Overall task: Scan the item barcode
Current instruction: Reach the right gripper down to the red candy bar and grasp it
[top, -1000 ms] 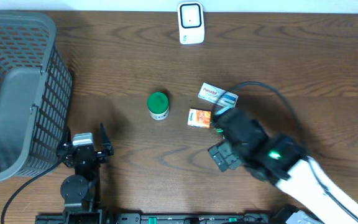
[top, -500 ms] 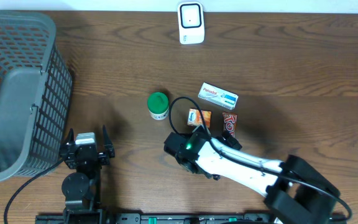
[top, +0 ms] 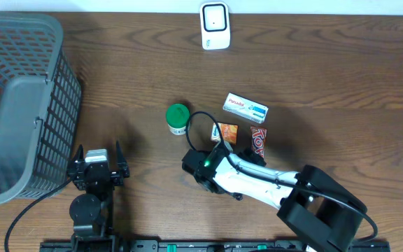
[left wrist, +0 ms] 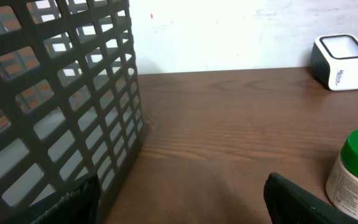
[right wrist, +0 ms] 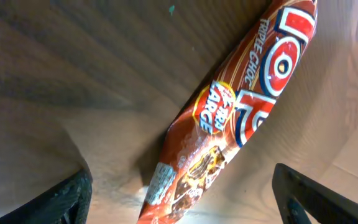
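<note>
A red chocolate bar wrapper (right wrist: pixel 241 106) lies slanted on the wooden table and runs down between my right gripper's (right wrist: pixel 182 208) open fingers, which stand well apart on either side of it. From above, the bar (top: pixel 258 139) lies right of a small orange box (top: pixel 224 132), with the right gripper (top: pixel 257 157) just in front of it. The white scanner (top: pixel 214 26) stands at the table's far edge. At the front left my left gripper (top: pixel 96 166) is open with nothing in it; its wrist camera looks past the left gripper (left wrist: pixel 185 208) at bare table.
A large grey basket (top: pixel 16 105) fills the left side, close to the left fingers (left wrist: pixel 73 199). A green-lidded jar (top: pixel 178 119) and a white medicine box (top: pixel 245 107) lie near the bar. The right arm's gripper reaches to mid-table.
The right arm has reached further left, which uncovers the red bar. Its jaws have narrowed slightly. The left arm has not moved.
</note>
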Controlling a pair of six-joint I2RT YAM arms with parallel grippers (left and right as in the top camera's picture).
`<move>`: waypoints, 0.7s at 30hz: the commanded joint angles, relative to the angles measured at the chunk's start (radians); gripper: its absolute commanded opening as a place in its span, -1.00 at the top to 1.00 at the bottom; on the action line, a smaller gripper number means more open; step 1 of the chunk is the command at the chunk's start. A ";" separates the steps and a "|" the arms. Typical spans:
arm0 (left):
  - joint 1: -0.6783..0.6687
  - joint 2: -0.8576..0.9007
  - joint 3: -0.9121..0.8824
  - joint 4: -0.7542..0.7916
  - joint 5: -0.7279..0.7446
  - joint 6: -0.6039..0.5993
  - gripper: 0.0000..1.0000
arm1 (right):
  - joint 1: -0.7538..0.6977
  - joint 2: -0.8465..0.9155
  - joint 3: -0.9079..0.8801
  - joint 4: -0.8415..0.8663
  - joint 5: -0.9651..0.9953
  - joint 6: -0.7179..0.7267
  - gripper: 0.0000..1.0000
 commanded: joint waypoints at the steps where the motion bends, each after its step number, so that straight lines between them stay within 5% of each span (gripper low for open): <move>1: -0.003 -0.001 -0.010 -0.039 -0.006 -0.009 -0.69 | -0.039 0.010 -0.025 0.006 0.028 -0.020 -0.76; 7: -0.003 -0.001 -0.010 -0.039 -0.007 -0.009 -0.69 | -0.090 0.010 -0.070 0.064 -0.011 -0.063 -0.73; 10: -0.003 -0.001 -0.010 -0.039 -0.006 -0.009 -0.69 | -0.104 0.010 -0.102 0.122 -0.025 -0.114 -0.47; 13: -0.003 -0.001 -0.010 -0.040 -0.006 -0.009 -0.69 | -0.127 0.010 -0.130 0.175 -0.041 -0.113 0.90; 21: -0.003 0.000 -0.010 -0.059 -0.006 -0.009 -0.69 | -0.132 -0.037 -0.115 0.204 -0.135 0.002 0.97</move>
